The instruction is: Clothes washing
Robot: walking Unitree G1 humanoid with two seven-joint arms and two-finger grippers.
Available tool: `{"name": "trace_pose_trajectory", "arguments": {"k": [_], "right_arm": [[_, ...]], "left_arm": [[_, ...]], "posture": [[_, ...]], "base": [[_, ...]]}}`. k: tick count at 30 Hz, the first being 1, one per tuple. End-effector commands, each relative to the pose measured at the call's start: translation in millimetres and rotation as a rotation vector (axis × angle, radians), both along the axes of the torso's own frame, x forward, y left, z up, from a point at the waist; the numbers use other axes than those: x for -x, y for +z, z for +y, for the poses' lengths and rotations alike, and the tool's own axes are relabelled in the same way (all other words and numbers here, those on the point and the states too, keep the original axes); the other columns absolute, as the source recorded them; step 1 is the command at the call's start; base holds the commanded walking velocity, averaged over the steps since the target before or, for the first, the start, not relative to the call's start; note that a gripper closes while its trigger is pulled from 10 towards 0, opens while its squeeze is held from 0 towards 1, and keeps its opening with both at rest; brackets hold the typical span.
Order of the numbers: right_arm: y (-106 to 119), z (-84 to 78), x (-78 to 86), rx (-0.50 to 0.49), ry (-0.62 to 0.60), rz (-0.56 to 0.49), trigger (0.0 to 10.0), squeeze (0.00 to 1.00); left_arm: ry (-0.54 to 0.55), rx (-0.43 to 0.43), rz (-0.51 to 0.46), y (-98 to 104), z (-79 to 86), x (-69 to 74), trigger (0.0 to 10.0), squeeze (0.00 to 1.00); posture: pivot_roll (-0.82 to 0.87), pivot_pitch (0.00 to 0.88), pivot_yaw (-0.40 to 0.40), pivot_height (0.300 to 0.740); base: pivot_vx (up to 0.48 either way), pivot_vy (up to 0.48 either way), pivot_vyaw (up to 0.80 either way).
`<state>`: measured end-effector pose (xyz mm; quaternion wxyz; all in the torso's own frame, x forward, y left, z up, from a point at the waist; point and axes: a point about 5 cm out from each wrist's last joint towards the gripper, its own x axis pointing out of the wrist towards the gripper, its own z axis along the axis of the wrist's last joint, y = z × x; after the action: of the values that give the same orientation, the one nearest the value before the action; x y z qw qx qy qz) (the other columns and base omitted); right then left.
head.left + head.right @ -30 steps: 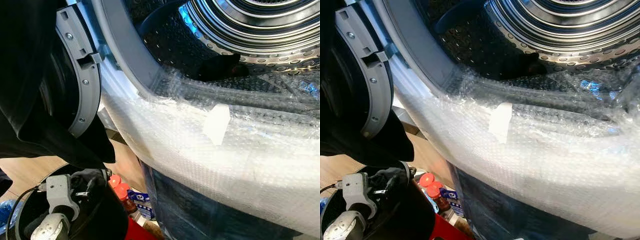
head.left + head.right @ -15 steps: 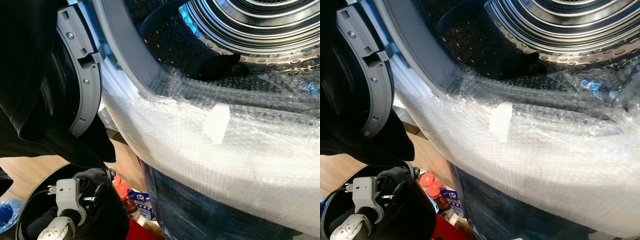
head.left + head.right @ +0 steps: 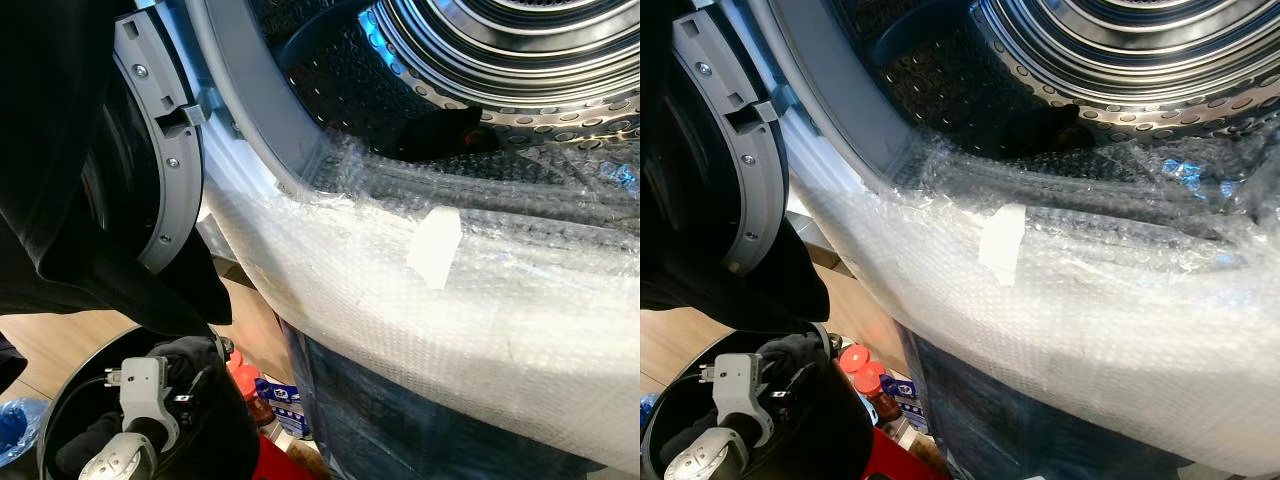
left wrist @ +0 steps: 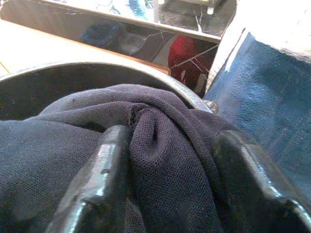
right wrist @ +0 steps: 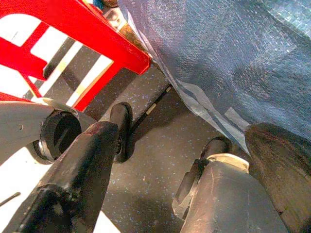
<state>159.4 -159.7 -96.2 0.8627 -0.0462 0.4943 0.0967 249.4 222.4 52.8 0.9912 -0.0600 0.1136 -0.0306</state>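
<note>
Left eye view showed, at the far left, a limp black cloth [image 3: 60, 200] draped in soft folds over the open washer door [image 3: 160, 150], whose grey plastic ring was curved and studded with screws. Below it sat a round black basket [image 3: 225, 440] with a smooth, glossy rim, on a pale wooden floor [image 3: 60, 340]. The left arm [image 3: 130, 450], silver with a grey wrist bracket, reached down into that basket; in the left wrist view the left pincer [image 4: 160, 189] had its two scuffed black fingers [image 4: 97, 179] pressed on either side of a raised fold of dark navy garment [image 4: 155, 145], a fine-knit, slightly ribbed fabric bunched inside the basket, so the pincer was clamped on the garment. Just beside the basket stood bottles with round red caps [image 3: 240, 375]. Further along, the washer's front [image 3: 420, 440] was wrapped in dark blue woven sheeting, and a thick band of cloudy white bubble wrap [image 3: 420, 330] curved over the lip of the opening, held by a pale strip of tape [image 3: 433, 245]. Above it lay the grey rubber door seal [image 3: 260, 120] and the perforated steel drum [image 3: 480, 60], shiny and ringed, with a dark item [image 3: 440, 130] lying at its bottom. In the right wrist view the right pincer [image 5: 146, 179] hung low beside the blue sheeting, its fingers apart over a speckled dark floor [image 5: 150, 160], near a red-framed object [image 5: 87, 34].
</note>
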Motion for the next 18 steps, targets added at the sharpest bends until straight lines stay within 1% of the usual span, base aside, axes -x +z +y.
{"name": "trace_pose_trajectory", "arguments": {"k": [1,4,6,8,11,18], "right_arm": [[-3.3,8.0,7.0,-0.017,0.004,0.026,10.0,0.00],[-3.4,8.5,7.2,-0.018,0.008,0.027,10.0,0.00],[-3.9,9.0,8.5,-0.018,0.012,0.030,10.0,0.00],[-4.7,8.1,10.8,-0.016,0.016,0.036,10.0,0.00],[-5.4,6.7,12.7,-0.011,0.023,0.043,10.0,0.00],[-3.5,6.7,7.8,-0.010,0.020,0.030,10.0,0.00]], "left_arm": [[-0.010,0.008,0.042,-7.7,1.6,3.8,0.0,0.00],[-0.008,0.014,0.037,-6.9,1.2,3.3,0.0,0.00],[-0.016,0.011,0.037,-7.1,0.2,5.0,0.0,0.00],[-0.023,-0.009,0.039,-8.4,-1.0,8.0,0.0,0.00],[-0.019,0.000,0.040,-9.4,-2.0,8.8,0.0,0.00],[-0.026,-0.012,0.023,-6.4,-2.9,5.7,0.0,0.00]], "posture": [[-0.05,0.100,0.208,0.740],[-0.05,0.098,0.207,0.740],[-0.05,0.094,0.206,0.740],[-0.05,0.084,0.199,0.740],[-0.05,0.078,0.199,0.740],[-0.07,0.051,0.205,0.740]], "base": [[0.000,0.000,0.00],[0.000,0.000,0.00],[0.000,0.000,0.00],[0.000,0.000,0.00],[0.000,0.000,0.00],[0.000,0.000,0.00]]}}
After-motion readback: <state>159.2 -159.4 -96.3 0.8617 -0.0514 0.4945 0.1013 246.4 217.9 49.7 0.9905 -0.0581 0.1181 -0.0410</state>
